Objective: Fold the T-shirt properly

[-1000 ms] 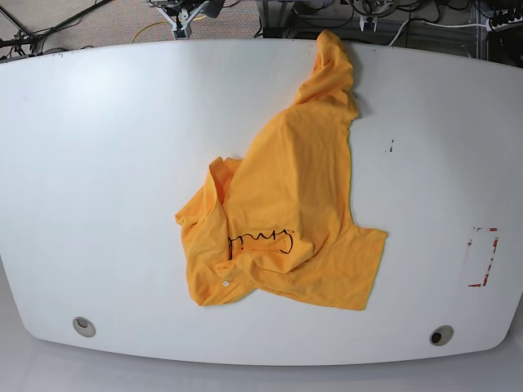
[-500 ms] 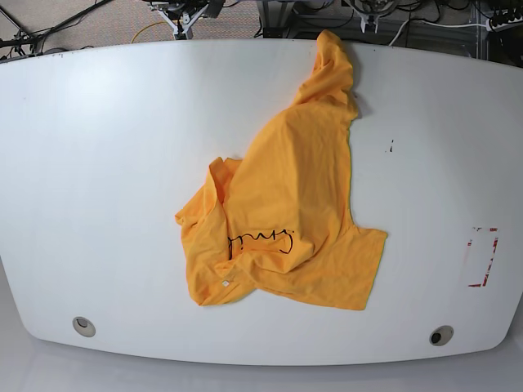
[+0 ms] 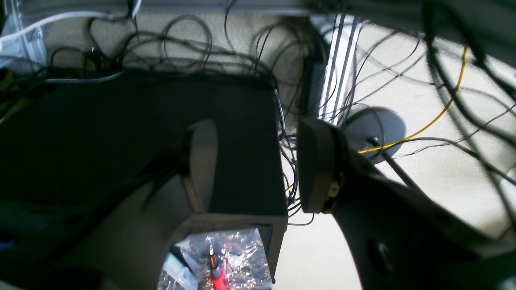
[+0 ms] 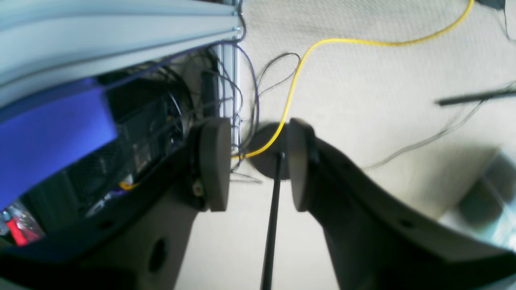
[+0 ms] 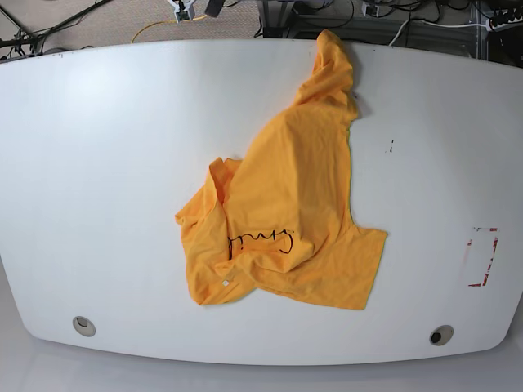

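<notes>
The T-shirt (image 5: pixel 286 204) lies long from mid-table to far edge, its far tip nearest the left gripper (image 3: pixel 258 169), and both it and the right gripper (image 4: pixel 254 165) hang open and empty past the table (image 5: pixel 98 163).

Crumpled T-shirt (image 5: pixel 282 212) alone mid-table, bare white table (image 5: pixel 106 163) open on both sides and near edge, cables (image 3: pixel 225 52) tangled on floor beyond the far edge

Orange-yellow T-shirt (image 5: pixel 286 196) lay crumpled and unfolded at mid-table, one end reaching the far edge, black cursive script and small white label showing near the front.
</notes>
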